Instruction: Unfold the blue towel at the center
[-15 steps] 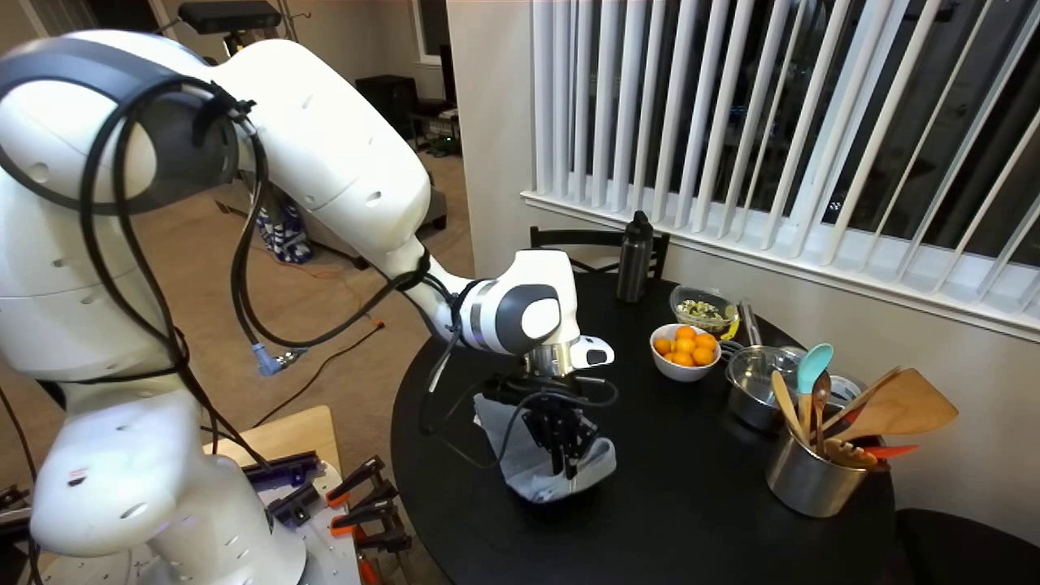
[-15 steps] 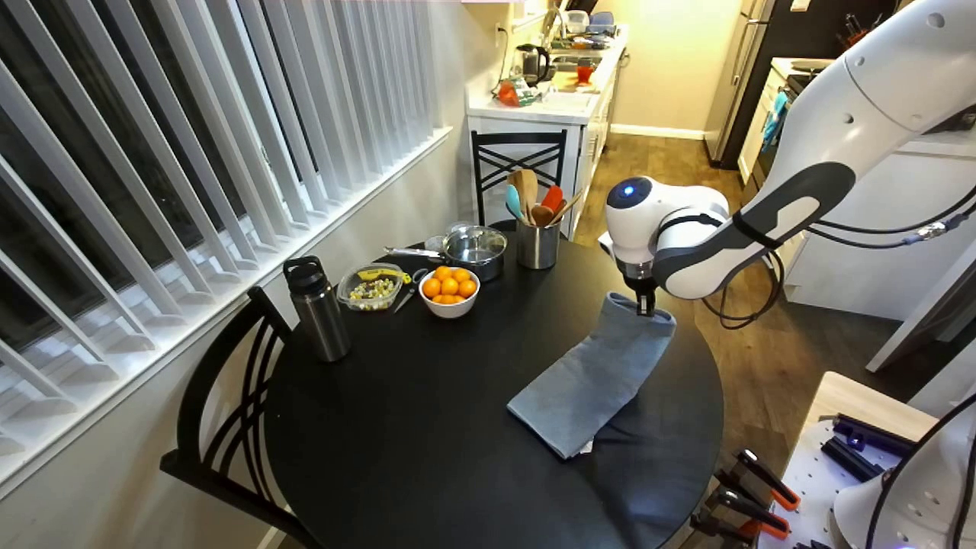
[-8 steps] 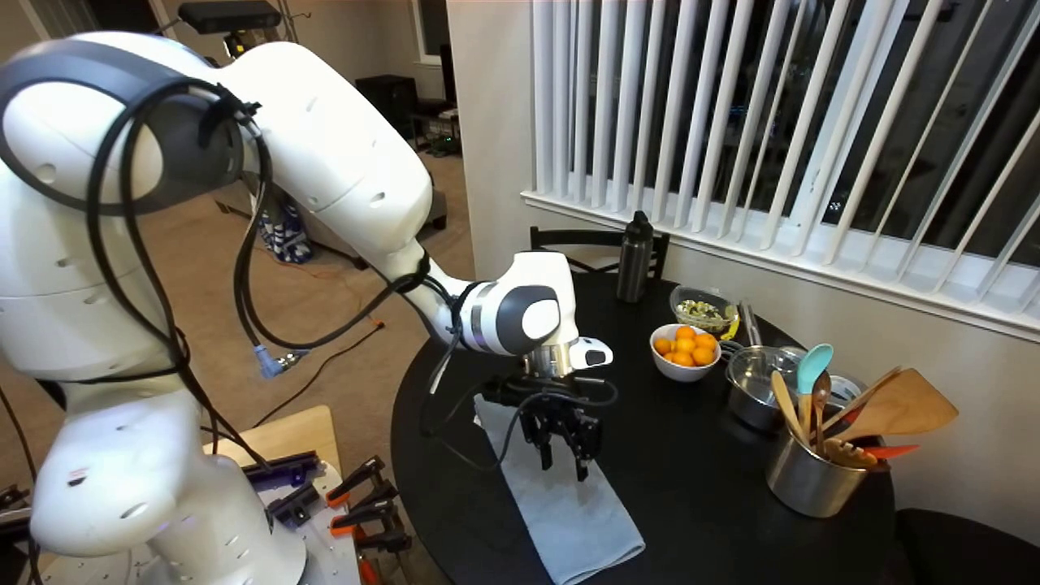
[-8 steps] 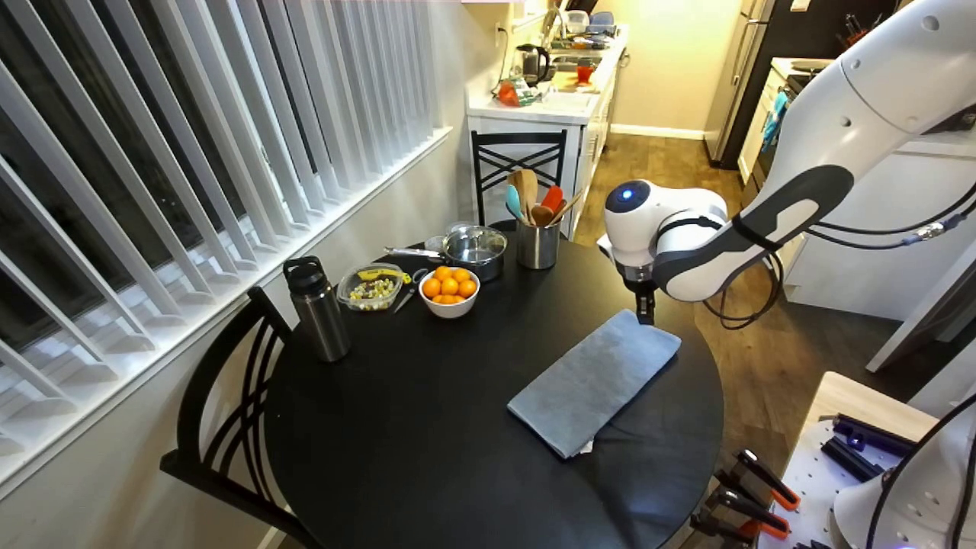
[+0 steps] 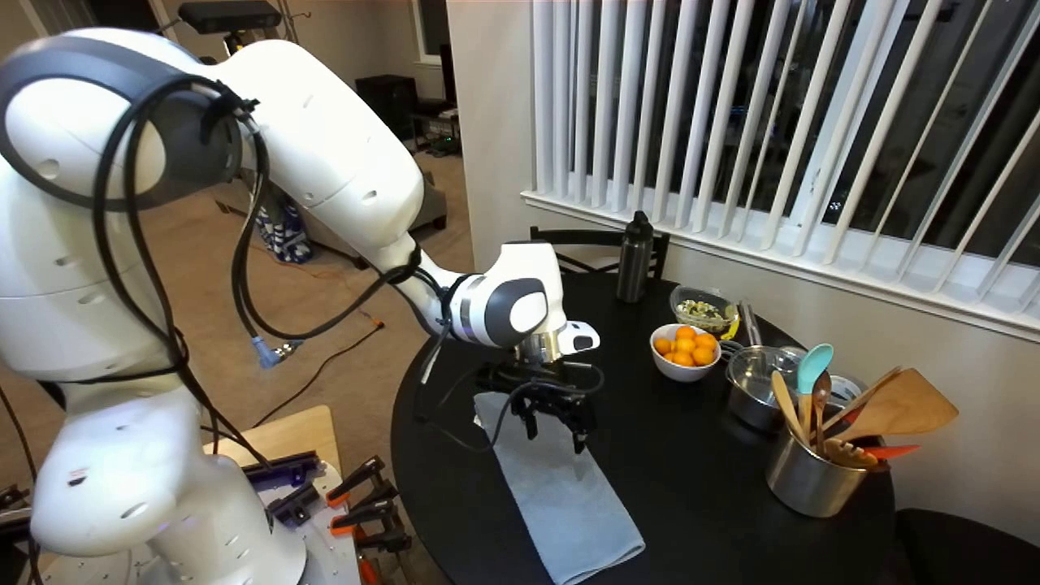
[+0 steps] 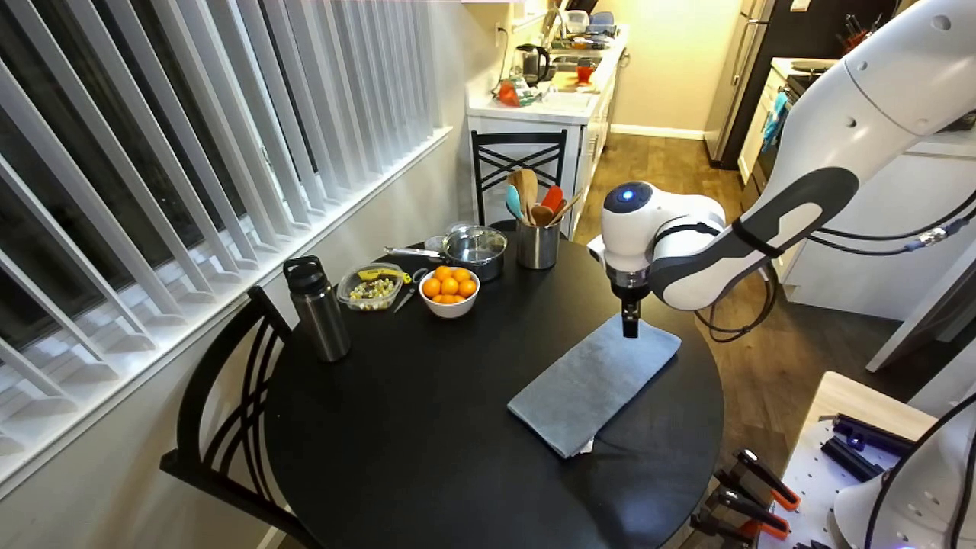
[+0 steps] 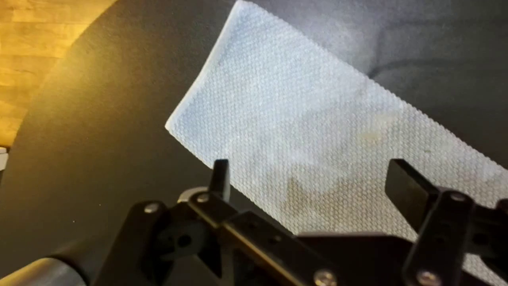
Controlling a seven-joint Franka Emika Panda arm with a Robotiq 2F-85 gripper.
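The blue towel (image 5: pixel 561 504) lies flat on the black table as a long narrow strip, and both exterior views show it whole or nearly so. Seen in an exterior view, the towel (image 6: pixel 591 389) has a small white tag at its near corner. My gripper (image 6: pixel 630 332) hangs over the strip, toward one end. In the wrist view the gripper (image 7: pixel 307 163) is spread wide, with the towel (image 7: pixel 301 99) beneath and nothing between the fingertips. The left finger (image 7: pixel 220 174) is over the towel's long edge. A gap to the cloth seems to show, though its height is hard to judge.
On the round table (image 6: pixel 396 427) stand a bowl of oranges (image 6: pixel 450 305), a steel bottle (image 6: pixel 320 313), a clear food container (image 6: pixel 372 288), a lidded pot (image 6: pixel 476 255) and a utensil holder (image 6: pixel 537 244). A chair (image 6: pixel 236 412) is against the table's side.
One second ago the gripper held a raised, curled end of the towel. The fingers have since opened, that end has dropped flat, and the gripper has shifted inward over the strip.
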